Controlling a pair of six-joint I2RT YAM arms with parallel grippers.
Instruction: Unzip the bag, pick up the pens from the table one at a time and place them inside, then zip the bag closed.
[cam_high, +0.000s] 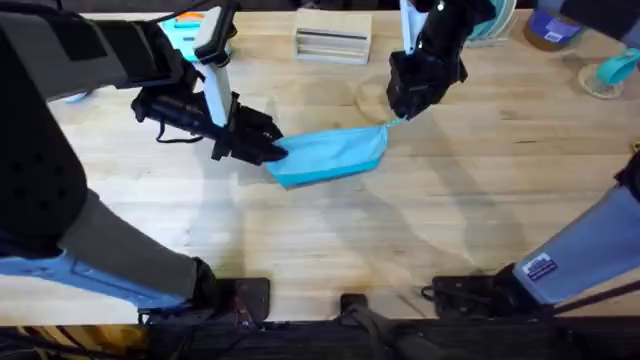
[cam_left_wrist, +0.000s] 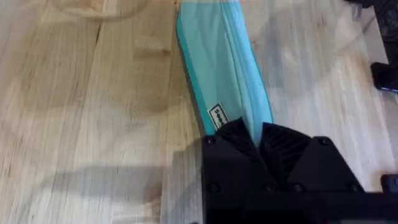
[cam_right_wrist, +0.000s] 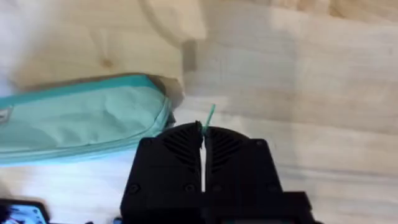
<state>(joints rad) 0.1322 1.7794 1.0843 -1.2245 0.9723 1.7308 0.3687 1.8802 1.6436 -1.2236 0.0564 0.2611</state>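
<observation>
Nearest us in the overhead view, at the bottom edge of the frame, are the two arm bases and a bare stretch of table (cam_high: 330, 250). Further up, left of centre, our left gripper (cam_high: 268, 148) pinches the left end of the bag (cam_high: 335, 155); the left wrist view shows its black jaws pressed onto the blue fabric. The bag lies on the table at mid-frame, slanting up towards the right. At its upper right end our right gripper (cam_high: 398, 112) has its jaws pressed together on the thin teal pull tab (cam_right_wrist: 208, 117), which pokes out from between them in the right wrist view.

We judge the bag light, soft and floppy, so it would likely sag or slide unless one end is held while the tab is drawn along the zipper; those two ends look to us like the right places to hold. We cannot tell whether the zipper is open or closed.

A small white label (cam_left_wrist: 217, 116) with dark lettering sits on the bag beside the left gripper's fingers; we cannot read it.
</observation>
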